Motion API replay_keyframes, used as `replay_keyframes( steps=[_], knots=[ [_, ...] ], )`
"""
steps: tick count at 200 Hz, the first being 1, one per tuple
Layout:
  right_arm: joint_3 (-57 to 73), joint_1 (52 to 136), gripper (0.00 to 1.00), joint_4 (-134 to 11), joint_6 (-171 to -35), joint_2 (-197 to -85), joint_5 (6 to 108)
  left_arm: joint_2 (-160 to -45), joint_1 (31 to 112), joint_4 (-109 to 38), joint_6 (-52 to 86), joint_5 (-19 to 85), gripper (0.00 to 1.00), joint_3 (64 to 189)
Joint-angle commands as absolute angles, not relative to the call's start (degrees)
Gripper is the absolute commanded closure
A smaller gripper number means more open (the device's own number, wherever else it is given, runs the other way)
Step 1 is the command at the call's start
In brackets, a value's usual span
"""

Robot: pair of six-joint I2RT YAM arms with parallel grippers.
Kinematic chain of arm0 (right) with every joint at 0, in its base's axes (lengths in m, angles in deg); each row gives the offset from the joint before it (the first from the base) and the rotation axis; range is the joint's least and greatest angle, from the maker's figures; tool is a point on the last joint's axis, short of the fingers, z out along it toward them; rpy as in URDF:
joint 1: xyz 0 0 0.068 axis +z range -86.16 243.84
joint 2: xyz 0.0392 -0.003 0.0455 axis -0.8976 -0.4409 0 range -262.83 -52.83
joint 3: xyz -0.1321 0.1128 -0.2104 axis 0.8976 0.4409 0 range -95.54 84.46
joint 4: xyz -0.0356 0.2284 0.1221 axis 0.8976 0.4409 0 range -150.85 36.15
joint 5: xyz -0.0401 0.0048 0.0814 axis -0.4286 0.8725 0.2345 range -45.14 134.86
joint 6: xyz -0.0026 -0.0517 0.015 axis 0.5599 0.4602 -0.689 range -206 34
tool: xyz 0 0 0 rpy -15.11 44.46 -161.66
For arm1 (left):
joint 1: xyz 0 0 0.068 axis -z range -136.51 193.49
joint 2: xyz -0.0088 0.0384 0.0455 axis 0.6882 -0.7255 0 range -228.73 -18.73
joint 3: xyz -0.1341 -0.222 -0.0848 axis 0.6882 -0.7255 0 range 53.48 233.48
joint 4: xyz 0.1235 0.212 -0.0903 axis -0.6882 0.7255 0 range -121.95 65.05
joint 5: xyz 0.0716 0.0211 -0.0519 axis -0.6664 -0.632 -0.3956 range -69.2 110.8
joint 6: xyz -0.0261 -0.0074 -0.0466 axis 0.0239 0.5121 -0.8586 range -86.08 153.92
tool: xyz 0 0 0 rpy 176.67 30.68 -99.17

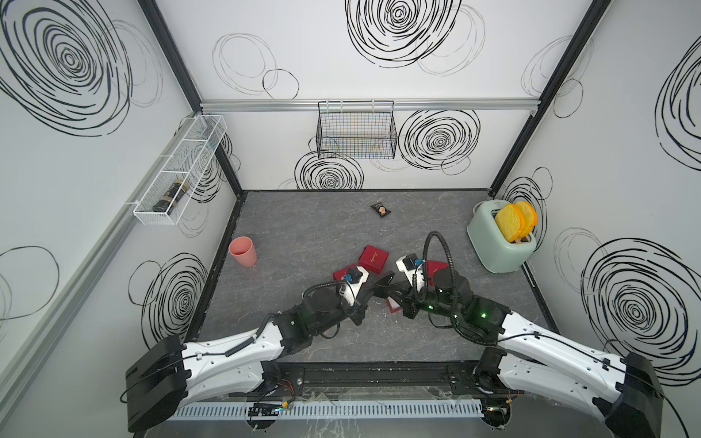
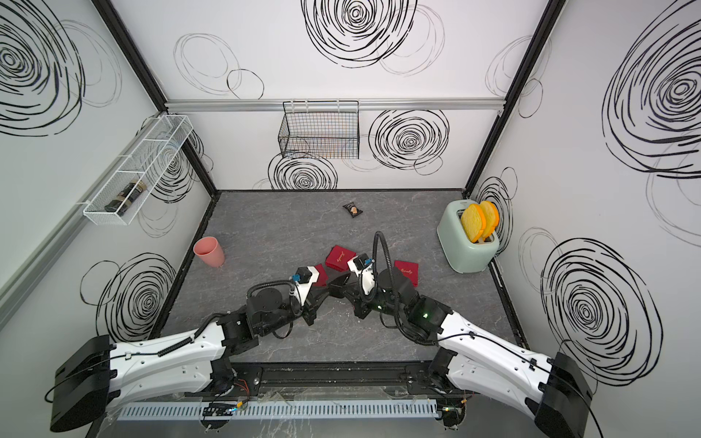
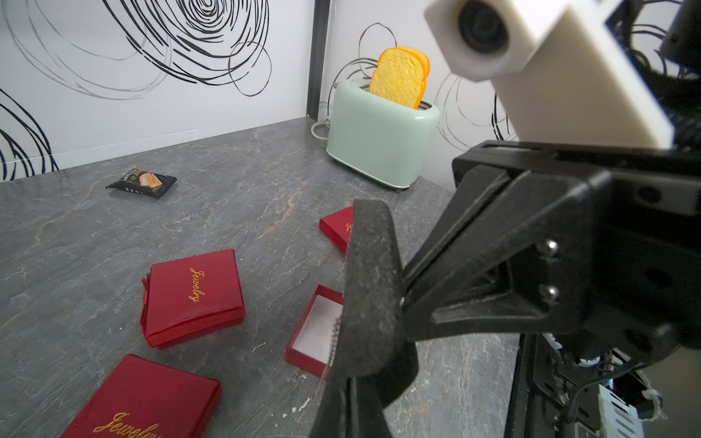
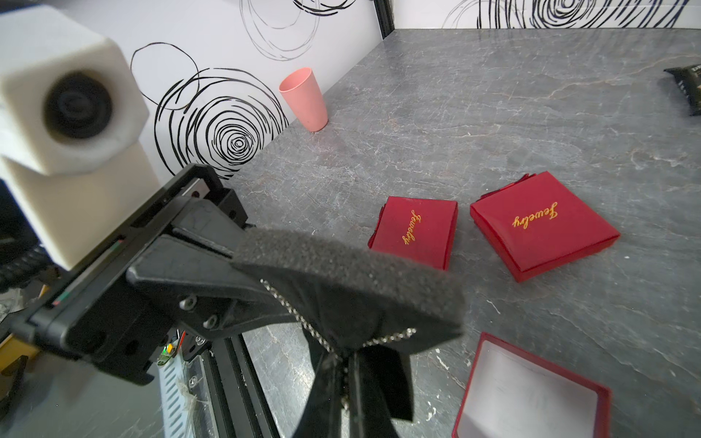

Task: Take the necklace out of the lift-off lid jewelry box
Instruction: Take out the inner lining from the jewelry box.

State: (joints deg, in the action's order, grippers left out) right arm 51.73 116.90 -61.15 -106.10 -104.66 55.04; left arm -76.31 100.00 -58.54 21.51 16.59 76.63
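Note:
My two grippers meet above the middle of the table. My left gripper [image 3: 352, 402] has a black foam pad [image 4: 341, 273] on its finger, also seen in a top view [image 1: 385, 282]. The necklace [image 4: 288, 307], a fine silvery chain, is looped round the pad and runs down its edge [image 3: 333, 341]. My right gripper [image 4: 345, 394] is shut on the chain just below the pad. The jewelry box base [image 4: 531, 394] lies open beneath, red with a bare white inside [image 3: 315, 333]. Which red piece is its lid I cannot tell.
Three red "Jewelry" pieces lie nearby: one [image 1: 373, 258] behind the grippers, one [image 1: 341, 273] under the left wrist, one [image 1: 437, 266] behind the right arm. A mint toaster [image 1: 500, 242], pink cup [image 1: 242, 251] and snack packet [image 1: 380, 209] stand farther off.

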Motion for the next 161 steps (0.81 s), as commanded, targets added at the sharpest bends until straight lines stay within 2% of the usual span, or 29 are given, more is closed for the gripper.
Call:
replay_keyframes(
  steps=[1,31,60,81,122,133,150,161],
  knots=[
    [50.37,117.28,0.9,-58.58,-105.42,-104.94,56.3,-76.17,99.48,-59.4,23.1,11.93,0.99,77.13],
    [49.71,117.32,0.93,-57.84,-105.04,-105.45,56.55,-76.08,99.47,-59.33,23.45,11.66,0.99,76.93],
    [48.66,117.33,0.89,-56.72,-104.9,-106.18,56.4,-75.8,99.47,-58.98,23.91,10.67,0.99,76.64],
    [48.34,117.33,0.91,-56.34,-104.69,-106.36,56.87,-75.81,99.52,-58.59,24.4,9.66,0.99,76.49],
    [47.48,117.32,0.89,-55.82,-104.69,-106.75,57.21,-75.05,99.3,-58.98,24.77,8.95,0.99,75.55],
    [47.46,117.28,0.86,-55.9,-104.63,-106.86,57.3,-74.77,99.21,-58.94,24.81,8.94,0.99,75.39],
    [47.37,117.28,0.69,-56.08,-104.71,-107.05,57.48,-74.42,99.16,-58.7,25.0,9.43,0.99,75.45],
    [47.35,117.3,0.64,-56.11,-104.54,-106.98,57.76,-74.11,98.99,-58.29,24.97,10.19,1.0,75.7]
  ],
)
